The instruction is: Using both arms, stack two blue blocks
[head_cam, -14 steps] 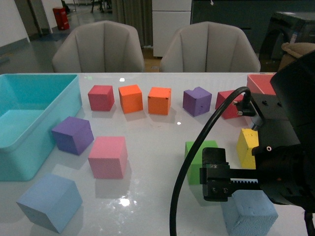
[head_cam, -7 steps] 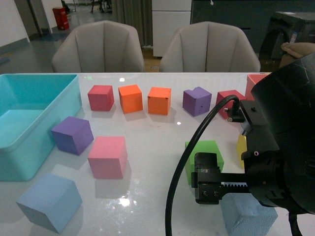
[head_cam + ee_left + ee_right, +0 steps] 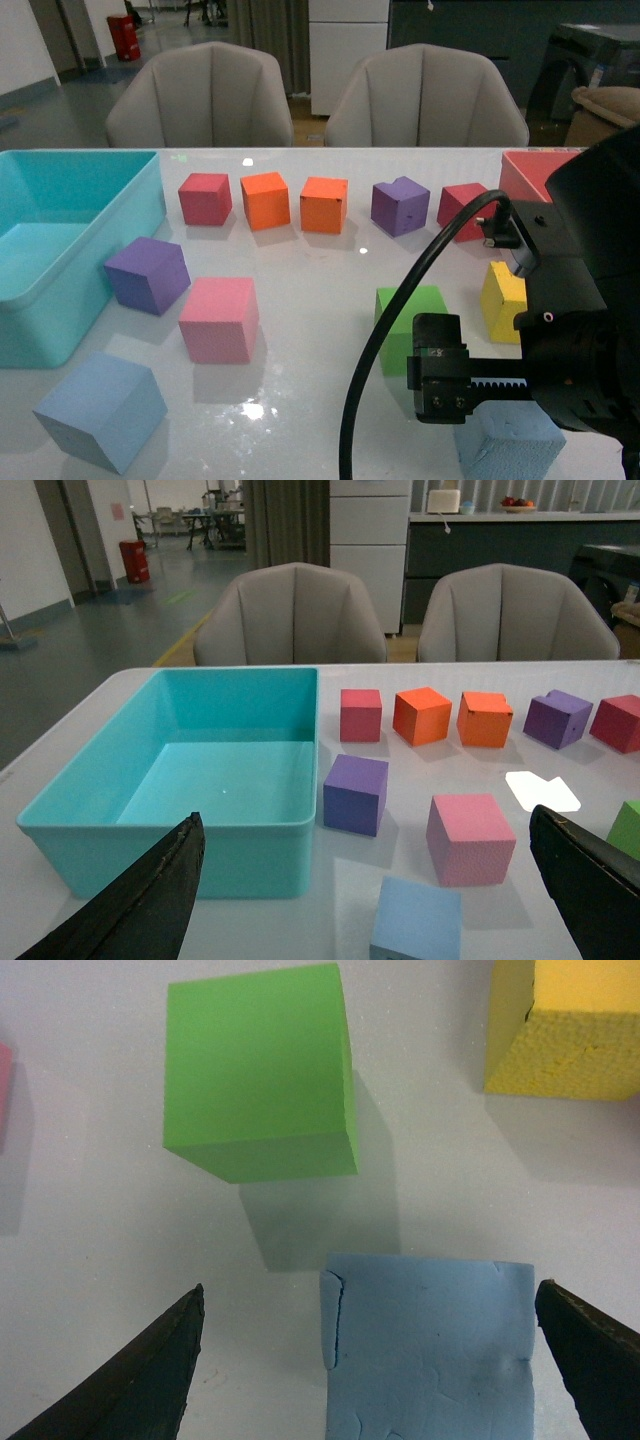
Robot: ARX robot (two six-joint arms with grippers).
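Observation:
One blue block [image 3: 100,410] lies at the table's front left, and the left wrist view shows it [image 3: 417,920] on the table ahead of my left gripper [image 3: 365,900], which is open and holds nothing. The second blue block [image 3: 505,445] sits at the front right, partly hidden under my right arm. My right gripper [image 3: 370,1370] hangs open directly over this block [image 3: 430,1345]. One finger [image 3: 150,1380] stands well clear of the block on one side. The other finger [image 3: 590,1360] stands just off its opposite edge.
A teal bin [image 3: 60,300] fills the left side. A purple cube [image 3: 148,273] and a pink cube [image 3: 220,318] sit near the left blue block. Close to the right one are a green cube [image 3: 258,1085] and a yellow cube [image 3: 565,1030]. Red, orange and purple cubes [image 3: 265,200] line the back.
My right gripper swung slightly left, then back right, and ends at about the same height over the right blue block. No blocks have moved.

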